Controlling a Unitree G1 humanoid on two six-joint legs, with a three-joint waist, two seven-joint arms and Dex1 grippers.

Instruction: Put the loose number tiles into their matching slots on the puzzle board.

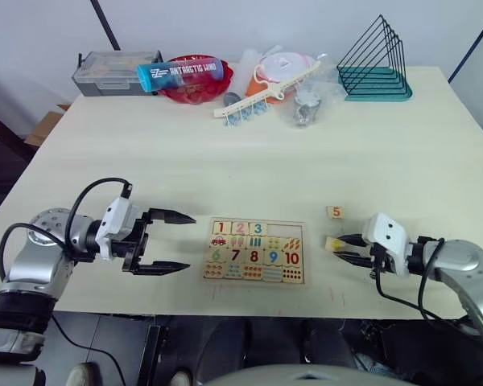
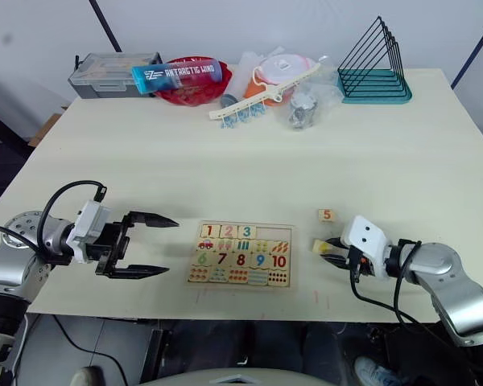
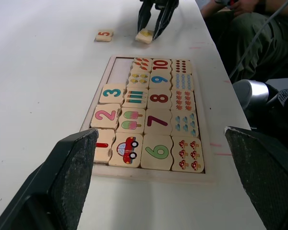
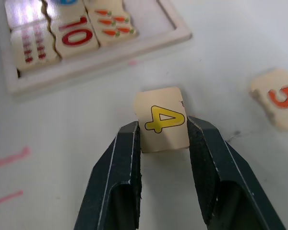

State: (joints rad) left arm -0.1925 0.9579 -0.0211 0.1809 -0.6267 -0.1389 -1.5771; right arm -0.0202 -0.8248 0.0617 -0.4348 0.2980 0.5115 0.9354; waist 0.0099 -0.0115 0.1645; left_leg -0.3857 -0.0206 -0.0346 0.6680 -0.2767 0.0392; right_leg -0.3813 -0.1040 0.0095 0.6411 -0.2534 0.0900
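- The right gripper (image 4: 162,132) reaches in low from the right, flat over the table (image 1: 225,161), pointing at the board (image 1: 254,251).
- Its two black fingers (image 4: 122,163) are shut on the sides of the 4 tile (image 4: 162,125). The tile is held a little above the table just to the right of the board.
- The left gripper (image 1: 171,242) is held out left of the board, just above the table. Its fingers are wide open, one pointing at the board's top edge and one at its bottom edge. It holds nothing.
- The 5 tile (image 1: 335,212) lies alone on the table, a bit past the 4 tile and near the board's right end.
- Tiles 1 (image 1: 220,228), 2 (image 1: 239,228) and 3 (image 1: 258,228) are in the top row of slots. The two slots (image 1: 286,230) to their right are bare.
- The 4 is yellow, the 5 is orange-red, the 2 is pink and the 3 is teal.
- The board is flat pale wood with a raised rim. Its pieces have wavy edges and show 6, 7, 8, 9 and 10, a red car, ice lollies, carrots and mushrooms.
- At the far edge of the table, a blue can (image 1: 181,73) on its side reads "ANTARCTIC WIND". It rests on a red bowl (image 1: 200,88).
- A grey box (image 1: 109,74) sits left of the can. A dark green wire rack (image 1: 375,66) stands at the far right.
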